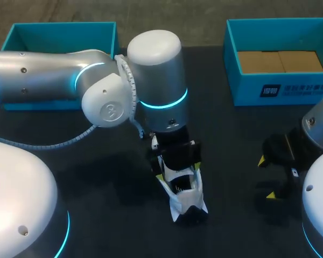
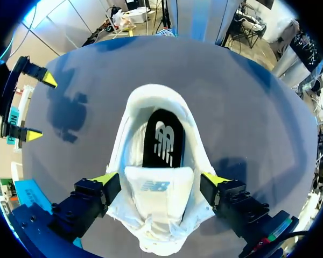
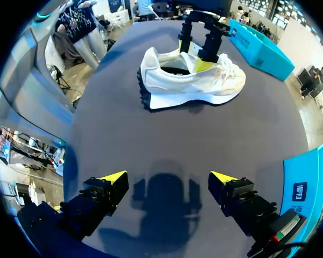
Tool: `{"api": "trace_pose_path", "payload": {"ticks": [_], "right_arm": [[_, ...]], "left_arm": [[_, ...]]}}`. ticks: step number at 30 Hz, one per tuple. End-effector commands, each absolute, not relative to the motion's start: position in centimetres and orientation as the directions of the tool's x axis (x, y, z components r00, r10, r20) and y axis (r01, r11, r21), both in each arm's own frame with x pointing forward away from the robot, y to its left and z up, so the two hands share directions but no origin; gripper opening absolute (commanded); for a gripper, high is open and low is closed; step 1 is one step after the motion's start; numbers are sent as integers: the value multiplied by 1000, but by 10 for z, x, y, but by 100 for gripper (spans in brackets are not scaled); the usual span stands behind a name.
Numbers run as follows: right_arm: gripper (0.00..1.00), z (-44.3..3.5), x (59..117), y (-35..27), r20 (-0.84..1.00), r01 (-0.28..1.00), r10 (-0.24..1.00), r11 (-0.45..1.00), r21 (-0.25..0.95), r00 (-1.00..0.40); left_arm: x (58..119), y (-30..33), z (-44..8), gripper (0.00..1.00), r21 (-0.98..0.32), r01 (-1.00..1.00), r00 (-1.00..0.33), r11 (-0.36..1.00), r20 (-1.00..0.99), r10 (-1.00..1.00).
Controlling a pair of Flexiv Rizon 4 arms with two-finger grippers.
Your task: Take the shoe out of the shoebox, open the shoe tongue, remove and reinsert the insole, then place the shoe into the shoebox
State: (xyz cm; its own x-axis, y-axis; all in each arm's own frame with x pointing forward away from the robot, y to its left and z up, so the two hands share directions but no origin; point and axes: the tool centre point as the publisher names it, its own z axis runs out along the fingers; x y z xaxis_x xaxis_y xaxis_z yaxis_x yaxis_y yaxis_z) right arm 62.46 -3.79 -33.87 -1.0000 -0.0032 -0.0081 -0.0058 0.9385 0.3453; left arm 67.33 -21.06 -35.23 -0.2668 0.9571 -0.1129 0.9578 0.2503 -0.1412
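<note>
Left wrist view: left tool (image 2: 160, 180) clamps the white lace-up sports shoe (image 2: 161, 102) by its sides, steadying it upright on the dark surface (image 2: 258, 107), black insole (image 2: 162, 138) exposed, right tool (image 3: 169, 180) spread wide nearby.

Bare table (image 1: 107, 177) at lower middle, barred at centre by left arm (image 1: 54, 80) above shoe (image 1: 185, 194), with teal box (image 1: 59, 32) upper left, second teal box (image 1: 247, 88) upper right.

White shoe (image 3: 191, 80) upright, tongue (image 2: 159, 185) open, black insole (image 2: 162, 137) apparently seated inside.
</note>
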Motion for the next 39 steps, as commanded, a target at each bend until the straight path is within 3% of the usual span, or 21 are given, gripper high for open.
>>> {"api": "trace_pose_path", "payload": {"ticks": [1, 17, 22, 24, 25, 29, 31, 39], "right_arm": [[100, -339, 623, -37, -11, -4, -1, 940, 340, -1000], [100, -339, 623, -37, -11, -4, -1, 940, 340, -1000], [100, -339, 623, -37, -11, -4, -1, 940, 340, -1000], [100, -339, 623, -37, -11, -4, -1, 940, 340, -1000], [100, -339, 623, -37, -11, -4, -1, 940, 340, -1000], [100, -339, 623, -37, -11, -4, -1, 940, 340, -1000], [100, -339, 623, -37, -11, -4, -1, 940, 340, -1000], [100, -339, 623, -37, -11, -4, -1, 940, 340, -1000]], "left_arm": [[680, -204, -349, 100, -139, 957, -271, 254, -118, 955], [701, -197, -307, 100, -82, 957, -290, 279, -191, 938], [699, -195, -299, 82, -83, 958, -285, 273, -203, 937], [697, -192, -298, 66, -82, 960, -279, 268, -205, 938], [696, -192, -297, 52, -81, 961, -277, 265, -206, 939], [694, -193, -299, 47, -85, 967, -252, 239, -209, 945], [694, -196, -302, 40, -87, 968, -248, 235, -206, 947], [686, -207, -314, 38, -102, 975, -214, 197, -197, 957]]}}
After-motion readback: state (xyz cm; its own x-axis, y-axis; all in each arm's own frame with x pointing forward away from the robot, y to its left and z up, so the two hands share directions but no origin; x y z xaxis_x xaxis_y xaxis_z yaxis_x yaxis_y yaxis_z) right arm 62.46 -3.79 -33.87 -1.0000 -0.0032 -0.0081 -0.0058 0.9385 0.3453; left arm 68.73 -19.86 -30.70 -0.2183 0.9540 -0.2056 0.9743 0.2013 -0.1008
